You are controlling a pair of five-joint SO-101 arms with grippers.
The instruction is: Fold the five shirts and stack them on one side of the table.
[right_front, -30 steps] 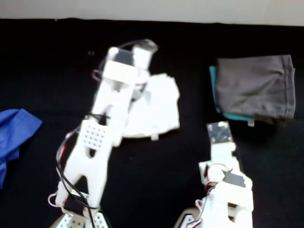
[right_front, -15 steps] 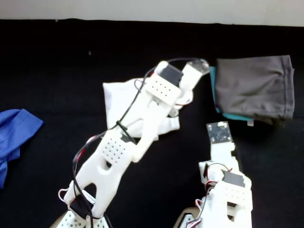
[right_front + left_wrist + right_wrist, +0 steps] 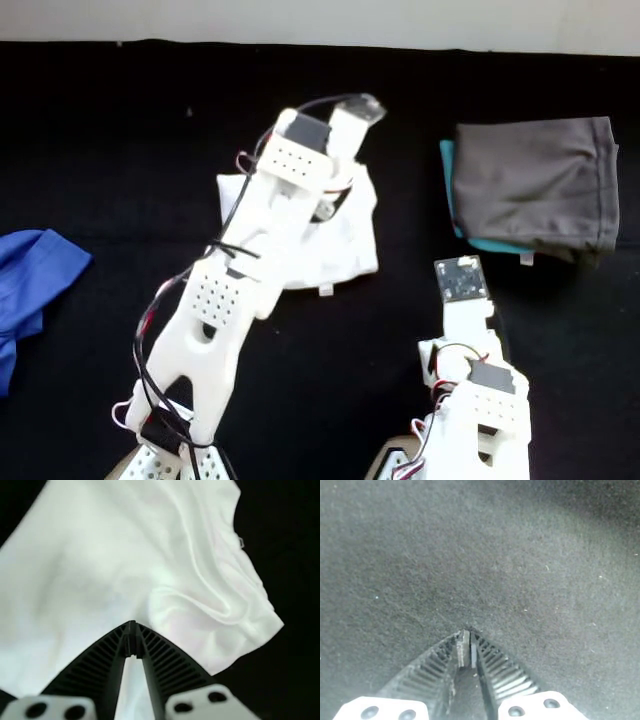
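White shirt (image 3: 335, 240) lies loosely spread and wrinkled near the middle of the black counter (image 3: 120, 130), one corner showing against the dark surface in the left wrist view (image 3: 125, 555). I read the left gripper (image 3: 131, 639) as pressed together at the tips, with the shirt filling the space beyond it; from overhead the left gripper (image 3: 362, 104) sits over the shirt, the left arm (image 3: 250, 270) crossing over the cloth. Whether the tips touch the fabric I cannot tell. Right gripper (image 3: 465, 644) also pressed together, over bare counter (image 3: 520, 555). Grey shirt (image 3: 535, 185) is folded on the right side, resting on a teal shirt (image 3: 449, 180) whose edge peeks out beneath. Blue shirt (image 3: 30, 280) is crumpled at the left edge, well apart from the others
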